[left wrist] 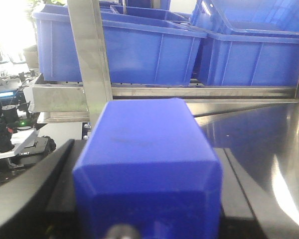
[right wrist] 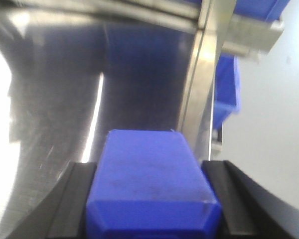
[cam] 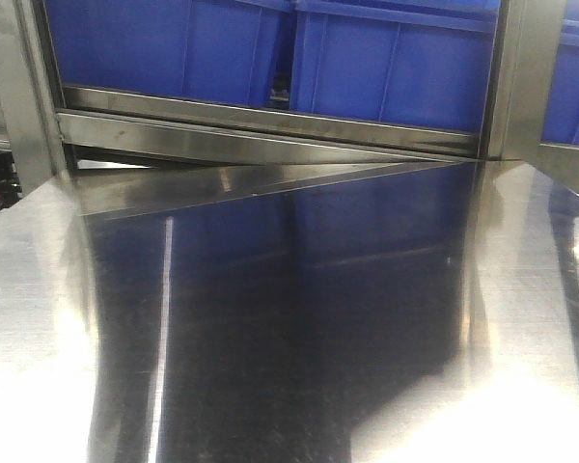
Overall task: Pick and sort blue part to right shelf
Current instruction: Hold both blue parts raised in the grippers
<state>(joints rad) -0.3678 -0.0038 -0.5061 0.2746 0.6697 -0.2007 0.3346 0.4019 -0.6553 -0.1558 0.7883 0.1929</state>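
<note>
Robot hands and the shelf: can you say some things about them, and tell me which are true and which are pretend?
1. The left gripper holds a blue part. True.
2. The right gripper is empty. False: a second blue part sits between its black fingers.
3. The bins on the shelf are red. False: they are blue.
4. The front view shows the shiny steel table and no gripper. True.
</note>
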